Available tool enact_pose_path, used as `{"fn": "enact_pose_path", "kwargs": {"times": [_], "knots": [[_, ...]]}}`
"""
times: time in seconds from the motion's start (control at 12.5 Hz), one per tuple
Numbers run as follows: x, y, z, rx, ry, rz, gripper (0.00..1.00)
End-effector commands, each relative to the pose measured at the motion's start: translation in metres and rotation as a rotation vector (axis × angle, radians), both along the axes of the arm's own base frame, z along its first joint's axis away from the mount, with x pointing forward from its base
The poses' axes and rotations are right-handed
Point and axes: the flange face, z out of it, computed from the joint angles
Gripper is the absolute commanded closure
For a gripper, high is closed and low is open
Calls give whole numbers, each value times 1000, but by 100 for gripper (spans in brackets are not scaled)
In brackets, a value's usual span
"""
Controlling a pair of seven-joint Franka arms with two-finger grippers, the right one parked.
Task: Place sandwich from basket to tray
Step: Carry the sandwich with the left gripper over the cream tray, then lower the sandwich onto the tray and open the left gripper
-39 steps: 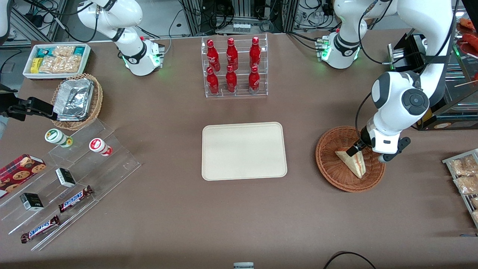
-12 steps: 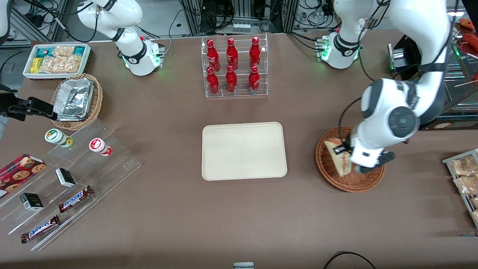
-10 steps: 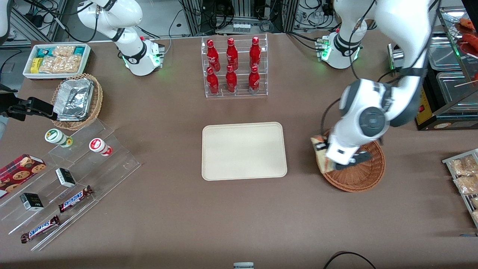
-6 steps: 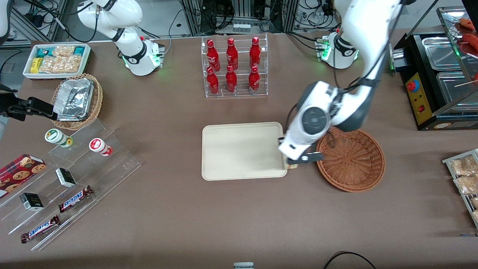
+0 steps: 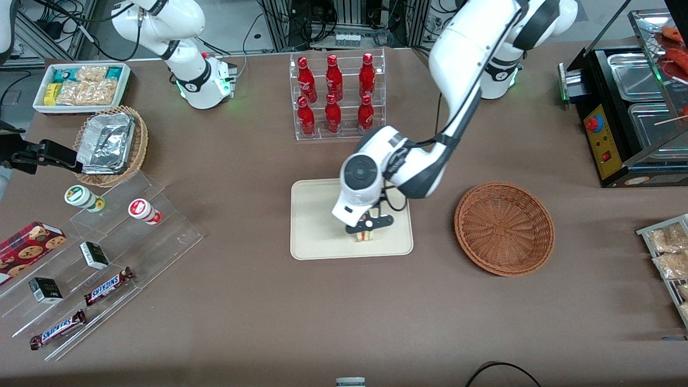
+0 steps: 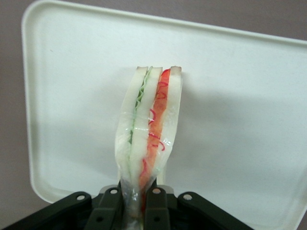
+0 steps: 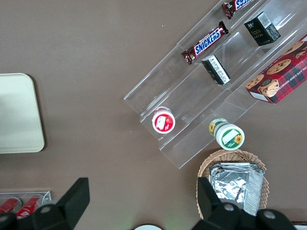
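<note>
Gripper (image 6: 139, 211): fingertips cut by wrist-view edge; front view, wrist housing covers it above the tray (image 5: 317, 242). Sandwich (image 6: 148, 139): base hidden betw. fingers; only a sliver visible in front view. Can't tell whether it touches tray. Tray corner cropped.

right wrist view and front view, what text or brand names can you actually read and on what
"SNICKERS": on the chocolate bar on the clear stepped display; also on two bars in the front view.
Red bottles: white script, too small to read.
Dark small boxes and cookie box: print not readable.
Sandwich, held in the shut gripper over the tray: no text.
</note>
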Motion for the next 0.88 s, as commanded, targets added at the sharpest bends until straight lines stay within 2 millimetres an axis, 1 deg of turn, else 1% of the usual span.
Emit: {"fn": "enact_pose_path", "kwargs": {"times": [0.0, 0.08, 0.16, 0.24, 0.4, 0.48, 0.56, 0.64, 0.72, 0.8], "knots": [[-1, -16, 2, 21, -32, 34, 100], [-1, -16, 1, 24, -32, 52, 100], [-5, -21, -2, 28, -34, 50, 100], [-9, -24, -9, 43, -44, 48, 100], [-8, -25, -21, 66, -72, 84, 100], [-7, -24, -23, 65, -71, 89, 81], [-8, -25, -22, 64, -72, 88, 32], [-7, -24, -21, 63, -73, 86, 0], [-6, -24, -17, 58, -77, 82, 0], [-2, -24, -8, 49, -83, 84, 0]]}}
